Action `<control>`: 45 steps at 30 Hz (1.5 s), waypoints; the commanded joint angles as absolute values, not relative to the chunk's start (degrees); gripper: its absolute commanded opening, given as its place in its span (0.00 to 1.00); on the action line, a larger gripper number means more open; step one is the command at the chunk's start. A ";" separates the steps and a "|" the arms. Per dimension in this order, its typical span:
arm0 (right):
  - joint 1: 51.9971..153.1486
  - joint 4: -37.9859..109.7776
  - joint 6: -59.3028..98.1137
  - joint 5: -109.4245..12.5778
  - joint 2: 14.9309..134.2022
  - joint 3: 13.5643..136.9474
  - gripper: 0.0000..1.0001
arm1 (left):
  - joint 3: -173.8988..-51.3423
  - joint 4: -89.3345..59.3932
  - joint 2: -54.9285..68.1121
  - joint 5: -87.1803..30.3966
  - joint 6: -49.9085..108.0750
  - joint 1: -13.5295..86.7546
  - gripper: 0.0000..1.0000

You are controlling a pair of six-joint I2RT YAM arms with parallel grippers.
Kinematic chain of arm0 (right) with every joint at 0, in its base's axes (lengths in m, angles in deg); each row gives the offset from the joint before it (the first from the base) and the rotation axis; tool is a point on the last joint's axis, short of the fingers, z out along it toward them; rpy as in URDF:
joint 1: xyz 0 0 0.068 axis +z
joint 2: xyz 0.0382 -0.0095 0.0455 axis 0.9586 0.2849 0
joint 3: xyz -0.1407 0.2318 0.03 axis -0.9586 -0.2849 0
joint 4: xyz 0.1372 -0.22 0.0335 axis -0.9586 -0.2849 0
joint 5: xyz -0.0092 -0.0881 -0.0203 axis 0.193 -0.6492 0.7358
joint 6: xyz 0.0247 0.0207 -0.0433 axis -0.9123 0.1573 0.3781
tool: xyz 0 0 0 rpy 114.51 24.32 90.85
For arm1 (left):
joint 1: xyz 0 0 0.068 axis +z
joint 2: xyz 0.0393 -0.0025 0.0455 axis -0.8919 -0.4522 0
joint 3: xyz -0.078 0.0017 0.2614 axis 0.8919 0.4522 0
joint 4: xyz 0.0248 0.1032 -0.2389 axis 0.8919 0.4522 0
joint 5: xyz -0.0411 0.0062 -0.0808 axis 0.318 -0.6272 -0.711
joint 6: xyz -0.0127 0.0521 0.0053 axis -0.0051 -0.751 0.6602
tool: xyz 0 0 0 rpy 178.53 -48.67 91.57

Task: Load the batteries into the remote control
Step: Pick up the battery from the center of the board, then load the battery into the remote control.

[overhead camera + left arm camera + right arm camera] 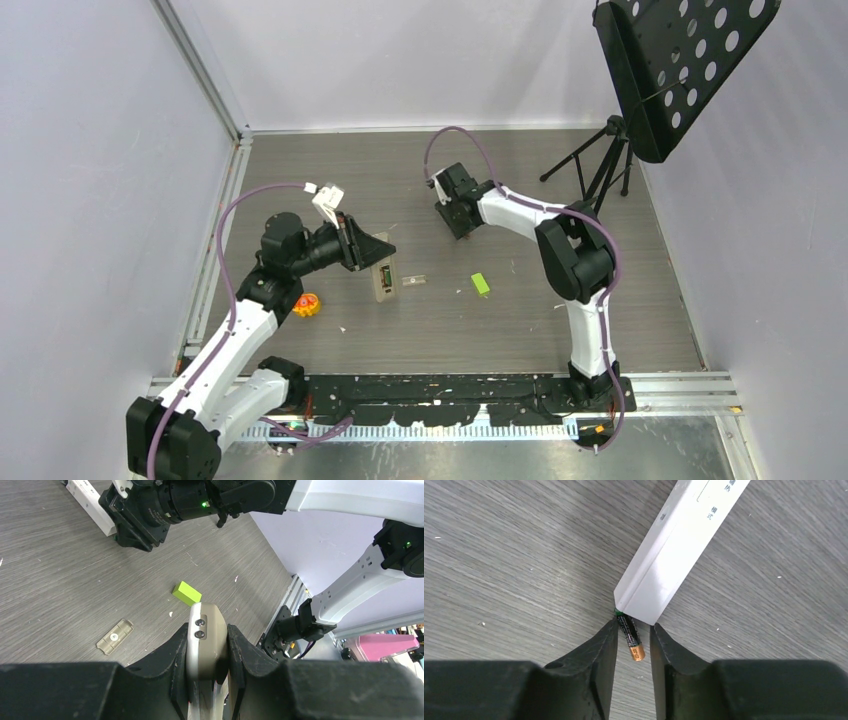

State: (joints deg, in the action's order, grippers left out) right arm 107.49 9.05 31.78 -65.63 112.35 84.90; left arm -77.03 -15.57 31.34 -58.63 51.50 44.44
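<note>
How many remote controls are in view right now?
2. A beige remote is clamped in the left gripper. A white remote lies on the table, its corner beside the dark battery between the fingers of the right gripper. No others show.

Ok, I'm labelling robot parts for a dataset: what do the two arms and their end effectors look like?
The left arm and right arm match: white link shells, black joint housings, and a purple cable looping along each. The left end effector and right end effector each have two black, wedge-shaped fingers. A green light glows on the right wrist.
</note>
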 commanded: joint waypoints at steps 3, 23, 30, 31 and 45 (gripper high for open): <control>105.57 2.33 29.01 -57.84 113.95 82.54 0.31 | -79.39 -17.73 31.12 -58.45 51.46 44.57 0.00; 108.75 9.77 14.78 -53.65 92.96 69.52 0.04 | -69.69 -37.77 25.71 -48.35 67.36 44.57 0.00; 115.12 13.97 4.55 -54.00 82.22 67.84 0.04 | -67.61 -39.67 24.94 -47.38 68.39 44.57 0.00; 116.11 15.20 3.00 -53.43 80.80 67.49 0.04 | -67.41 -39.74 24.92 -47.44 68.66 44.57 0.00; 126.35 19.02 -4.35 -49.54 76.29 70.81 0.10 | -65.32 -43.40 24.62 -48.10 78.03 44.57 0.00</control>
State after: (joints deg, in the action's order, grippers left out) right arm 124.62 18.36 -3.56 -50.92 75.81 67.65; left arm -65.42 -37.49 24.77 -48.12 74.47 44.44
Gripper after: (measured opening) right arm 0.106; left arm 0.279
